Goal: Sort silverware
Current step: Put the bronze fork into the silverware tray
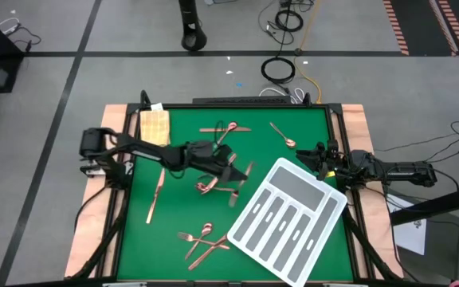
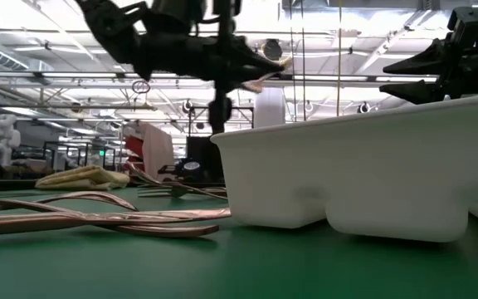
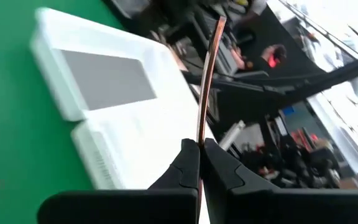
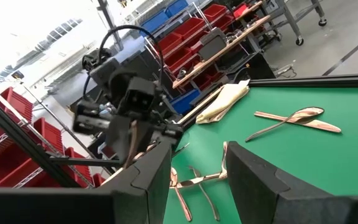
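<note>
My left gripper (image 1: pixel 231 171) reaches from the table's left to the middle and is shut on one thin copper piece of silverware (image 3: pixel 207 87), just left of the white-and-grey divided tray (image 1: pixel 325 227). Other copper silverware lies flat on the green mat: a crossed pair (image 1: pixel 225 127) and a spoon (image 1: pixel 281 134) at the far side, a knife (image 1: pixel 155 195) at the left, several pieces (image 1: pixel 205 186) under the left arm, and a cluster (image 1: pixel 205 239) near the front. My right gripper (image 1: pixel 319 155) waits open at the table's right edge, holding nothing. My left gripper pinches the copper piece between its two fingers (image 3: pixel 185 163), with the hold near the middle of the piece (image 3: pixel 200 142). The rest sticks out on both sides of the fingertips, toward the far and near edges. The piece is lifted clear of the mat. Which kind of silverware it is cannot be told.
A folded yellow cloth (image 1: pixel 154 126) lies at the far left corner of the mat. The tray (image 2: pixel 372 166) sits slantwise over the right near part. Wooden borders frame the mat, and cables lie on the floor beyond the far edge.
</note>
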You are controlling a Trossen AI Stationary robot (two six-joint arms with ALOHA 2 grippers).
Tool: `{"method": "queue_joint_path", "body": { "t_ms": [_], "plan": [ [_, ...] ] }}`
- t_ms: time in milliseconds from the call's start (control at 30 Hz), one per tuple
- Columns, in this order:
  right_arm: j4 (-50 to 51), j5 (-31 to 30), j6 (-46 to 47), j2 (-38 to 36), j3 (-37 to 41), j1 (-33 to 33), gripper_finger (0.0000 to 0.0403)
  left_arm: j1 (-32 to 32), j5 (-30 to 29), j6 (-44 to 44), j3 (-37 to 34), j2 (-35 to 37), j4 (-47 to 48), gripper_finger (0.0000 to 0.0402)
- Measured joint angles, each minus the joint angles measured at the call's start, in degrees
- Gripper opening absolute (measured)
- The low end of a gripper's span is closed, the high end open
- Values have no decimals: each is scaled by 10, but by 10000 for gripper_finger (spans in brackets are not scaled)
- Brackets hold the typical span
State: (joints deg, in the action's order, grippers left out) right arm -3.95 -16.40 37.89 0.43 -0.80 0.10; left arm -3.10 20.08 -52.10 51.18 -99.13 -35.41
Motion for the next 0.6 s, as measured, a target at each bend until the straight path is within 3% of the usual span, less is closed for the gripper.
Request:
{"method": "queue_joint_path", "body": {
  "t_ms": [333,600],
  "plan": [
    [3,2,0,0,0,0,144,46,-27,-11,115,-96,3,6],
    [4,3,2,0,0,0,144,88,-54,-31,129,-148,4,7]
  ]
}}
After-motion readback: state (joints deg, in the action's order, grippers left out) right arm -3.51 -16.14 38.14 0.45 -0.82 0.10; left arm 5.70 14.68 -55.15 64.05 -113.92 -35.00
